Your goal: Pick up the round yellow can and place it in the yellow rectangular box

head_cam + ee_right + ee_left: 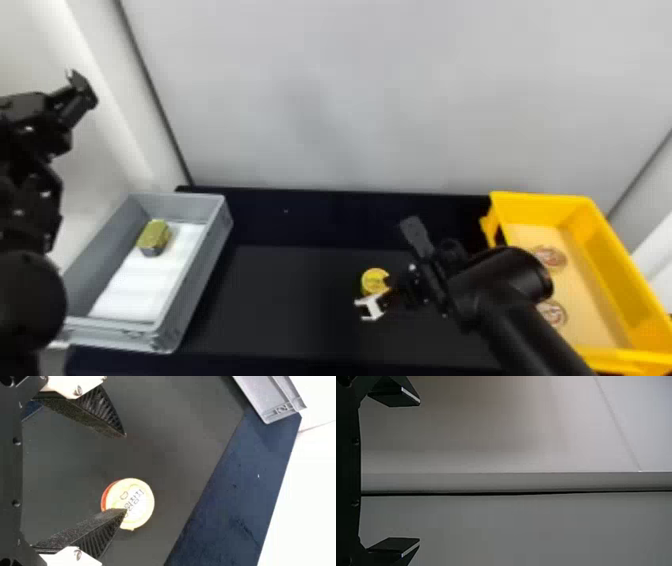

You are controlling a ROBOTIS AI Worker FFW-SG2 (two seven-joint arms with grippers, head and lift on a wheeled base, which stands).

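Note:
The round yellow can (374, 281) stands on the dark table, and my right gripper (377, 295) is over it from the right in the head view. In the right wrist view, my right gripper (126, 473) is open; the tip of one finger overlaps the yellow lid of the can (139, 498), and nothing is held. The yellow rectangular box (607, 250) stands at the right. My left gripper (75, 87) is parked raised at the far left; in the left wrist view the left gripper (419, 471) is open with nothing between its fingers.
At the left is a grey bin (200, 270) with a white liner and a greenish-gold can (154, 236) in it. Two round prints (551, 257) show on the yellow box's floor. A pale wall (350, 100) rises behind the table.

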